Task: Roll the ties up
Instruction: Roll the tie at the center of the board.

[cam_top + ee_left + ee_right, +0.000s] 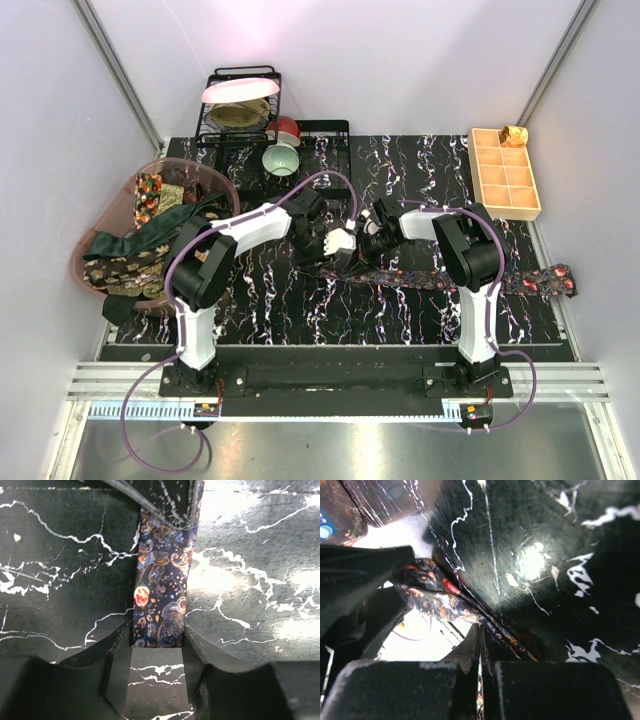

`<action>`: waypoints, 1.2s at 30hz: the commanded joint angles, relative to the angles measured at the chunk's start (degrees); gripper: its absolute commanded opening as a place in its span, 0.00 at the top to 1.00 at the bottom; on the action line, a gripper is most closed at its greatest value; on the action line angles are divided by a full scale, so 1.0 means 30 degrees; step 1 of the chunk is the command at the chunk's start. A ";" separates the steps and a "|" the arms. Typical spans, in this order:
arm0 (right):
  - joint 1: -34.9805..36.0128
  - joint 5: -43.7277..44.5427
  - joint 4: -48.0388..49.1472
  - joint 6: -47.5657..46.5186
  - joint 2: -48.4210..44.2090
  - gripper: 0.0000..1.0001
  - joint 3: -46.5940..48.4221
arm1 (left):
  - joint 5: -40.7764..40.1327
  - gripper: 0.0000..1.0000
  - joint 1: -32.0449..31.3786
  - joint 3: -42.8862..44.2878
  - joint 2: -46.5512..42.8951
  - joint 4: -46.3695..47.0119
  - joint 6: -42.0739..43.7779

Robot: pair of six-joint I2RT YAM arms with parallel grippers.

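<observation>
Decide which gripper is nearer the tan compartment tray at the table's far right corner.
Right. The right gripper, pinching the tie mid-table, lies left of the tray; the left gripper sits even farther left.

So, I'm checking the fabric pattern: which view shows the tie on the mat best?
Left wrist: the tie lies flat mid-frame, its paisley print sharp. Top view shows only a thin strip across the mat; right wrist, a bunched, shadowed fold.

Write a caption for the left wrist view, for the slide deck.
Open left gripper straddling the end of a dark paisley tie lying flat on the black marbled mat.
</observation>
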 commanded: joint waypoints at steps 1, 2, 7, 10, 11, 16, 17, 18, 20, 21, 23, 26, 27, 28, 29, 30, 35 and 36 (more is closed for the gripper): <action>0.0184 0.1165 -0.0629 -0.0177 0.0720 1.00 0.0014 | 0.1302 0.59 -0.0475 0.0799 -0.1081 -0.0093 -0.0221; 0.0184 0.1136 -0.0658 -0.0148 0.0749 1.00 0.0014 | 0.1419 0.59 -0.0650 0.0887 -0.1110 -0.0094 -0.0512; 0.0184 0.1106 -0.0629 -0.0119 0.0749 1.00 0.0014 | 0.1450 0.60 -0.1295 0.1911 -0.0907 -0.0211 -0.1041; 0.0184 0.1077 -0.0629 -0.0119 0.0691 1.00 -0.0044 | 0.1274 0.60 -0.1501 0.2758 -0.0321 -0.0269 -0.1509; 0.0184 0.1077 -0.0658 -0.0119 0.0691 1.00 -0.0044 | 0.1302 0.60 -0.1530 0.2965 -0.0058 -0.0298 -0.1772; 0.0184 0.0902 -0.0629 -0.0119 0.0633 1.00 -0.0044 | 0.1361 0.60 -0.1764 0.3670 0.0529 -0.0357 -0.1980; 0.0184 0.0785 -0.0542 -0.0003 0.0632 1.00 -0.0044 | 0.1332 0.60 -0.1939 0.3874 0.0791 -0.0357 -0.2067; 0.0184 0.0697 -0.0425 0.0085 0.0545 1.00 -0.0044 | 0.1100 0.60 -0.2057 0.3963 0.0939 -0.0415 -0.2067; 0.0184 0.0316 -0.0220 0.0290 0.0399 0.98 -0.0132 | 0.0893 0.60 -0.2320 0.4139 0.1377 -0.0357 -0.2155; 0.0213 0.0199 -0.0160 0.0378 0.0195 0.97 -0.0161 | 0.0632 0.60 -0.2437 0.4168 0.1525 -0.0415 -0.2184; 0.0184 -0.0211 -0.0131 0.0408 -0.0127 0.96 -0.0249 | 0.0337 0.60 -0.2555 0.4053 0.1789 -0.0532 -0.2039; 0.0184 -0.0650 -0.0218 0.0380 -0.1035 0.94 -0.0600 | 0.0044 0.60 -0.2556 0.3731 0.1761 -0.0679 -0.1717; 0.0155 -0.0855 -0.0305 0.0321 -0.1472 0.92 -0.0630 | -0.0102 0.60 -0.2556 0.3468 0.1703 -0.0679 -0.1629; 0.0068 -0.1031 -0.0480 0.0234 -0.1651 0.91 -0.0688 | -0.0162 0.60 -0.2556 0.3321 0.1673 -0.0650 -0.1367; 0.0009 -0.1236 -0.0946 -0.0028 -0.1827 0.89 -0.0747 | -0.0220 0.60 -0.2527 0.3174 0.1586 -0.0650 -0.1277; -0.0079 -0.1470 -0.1241 -0.0205 -0.2148 0.87 -0.0776 | -0.0308 0.60 -0.2555 0.3057 0.1585 -0.0650 -0.1247; -0.1218 -0.2290 -0.2825 -0.1583 -0.2910 0.79 -0.0980 | -0.0426 0.60 -0.2556 0.2851 0.1555 -0.0621 -0.1159; -0.1425 -0.2524 -0.2710 -0.1555 -0.2999 0.77 -0.1069 | -0.0397 0.60 -0.2556 0.2821 0.1585 -0.0563 -0.1159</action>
